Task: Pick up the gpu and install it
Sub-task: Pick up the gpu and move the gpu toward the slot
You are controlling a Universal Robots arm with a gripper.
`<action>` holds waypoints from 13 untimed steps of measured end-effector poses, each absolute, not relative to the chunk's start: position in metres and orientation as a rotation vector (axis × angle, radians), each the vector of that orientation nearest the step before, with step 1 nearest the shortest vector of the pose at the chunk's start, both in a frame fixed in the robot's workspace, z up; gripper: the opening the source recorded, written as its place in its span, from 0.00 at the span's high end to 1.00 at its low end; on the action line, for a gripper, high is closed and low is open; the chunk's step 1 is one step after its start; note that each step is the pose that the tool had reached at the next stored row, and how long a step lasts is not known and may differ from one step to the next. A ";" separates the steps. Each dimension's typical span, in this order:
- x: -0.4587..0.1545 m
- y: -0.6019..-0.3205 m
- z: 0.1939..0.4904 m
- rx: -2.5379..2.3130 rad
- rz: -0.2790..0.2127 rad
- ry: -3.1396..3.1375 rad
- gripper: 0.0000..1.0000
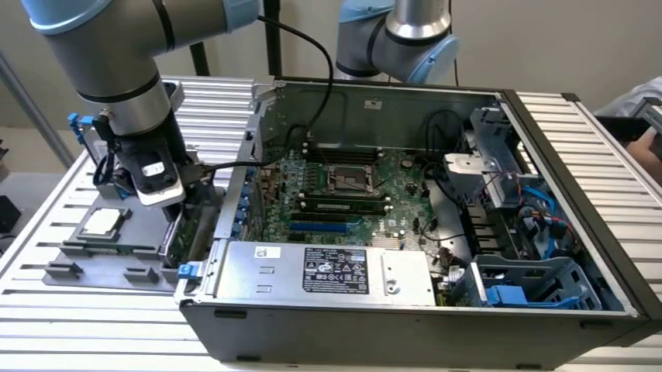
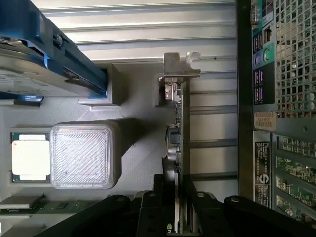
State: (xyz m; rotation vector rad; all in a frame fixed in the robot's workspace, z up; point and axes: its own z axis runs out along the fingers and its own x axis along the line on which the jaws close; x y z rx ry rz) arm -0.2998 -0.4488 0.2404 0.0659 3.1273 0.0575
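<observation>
1. While the gpu [image 1: 184, 232] stands on edge in its grey holder [image 1: 104, 267], at nine o'clock from the open computer case [image 1: 414, 322], the hand [image 1: 170, 205] hangs over it.
2. Upright, the gpu [image 2: 178, 128] offers both faces; the hand [image 2: 177, 197] has its fingers [image 2: 159, 195] clamped on them, grasping it.

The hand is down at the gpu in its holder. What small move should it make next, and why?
Probably a short, straight lift out of the gray holder, provided the grip is firm. The hand straddles the gpu, which stands on edge in the holder, with the computer case close beside it, so a sideways move might knock the card against either.
</observation>
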 end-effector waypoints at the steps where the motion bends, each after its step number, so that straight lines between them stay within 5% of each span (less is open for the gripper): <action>1: -0.300 -0.449 0.240 0.052 0.058 3.128 1.00; 13: -0.301 -0.449 0.242 0.005 0.058 3.129 1.00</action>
